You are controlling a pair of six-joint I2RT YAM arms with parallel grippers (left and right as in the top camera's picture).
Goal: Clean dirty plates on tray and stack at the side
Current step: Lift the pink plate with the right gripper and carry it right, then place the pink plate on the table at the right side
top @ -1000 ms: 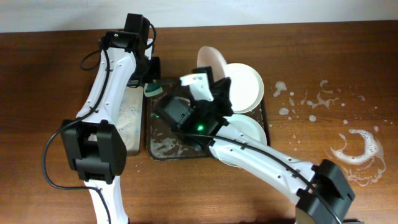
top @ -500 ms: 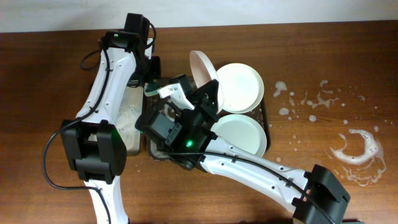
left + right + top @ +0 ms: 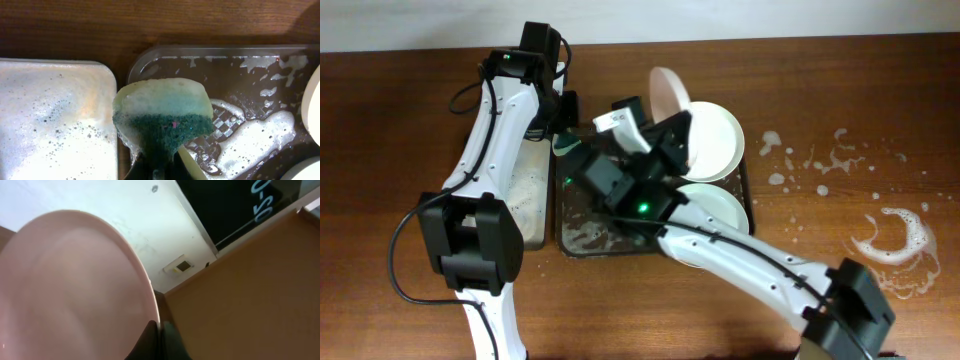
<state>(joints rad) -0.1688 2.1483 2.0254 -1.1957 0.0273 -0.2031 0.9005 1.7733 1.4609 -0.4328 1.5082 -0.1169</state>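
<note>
My right gripper [image 3: 672, 128] is shut on the rim of a pale plate [image 3: 666, 93] and holds it lifted and tilted on edge over the far side of the big dark tray [image 3: 582, 240]. In the right wrist view the plate [image 3: 75, 285] fills the left half, with the gripper [image 3: 160, 332] pinching its edge. A white plate [image 3: 715, 140] and a pale green plate [image 3: 722, 212] lie on the tray. My left gripper [image 3: 560, 138] is shut on a green sponge [image 3: 568, 147], foamy [image 3: 162, 112], at the tray's far left corner [image 3: 150, 57].
A smaller tray [image 3: 525, 195] full of soapy foam [image 3: 55, 120] lies left of the big tray. Foam streaks cover the big tray's floor [image 3: 250, 140]. Foam puddles [image 3: 895, 240] lie on the wooden table at the right.
My right gripper swung the held plate left over the tray, then back right to the far edge. The left arm and sponge have stayed in place.
</note>
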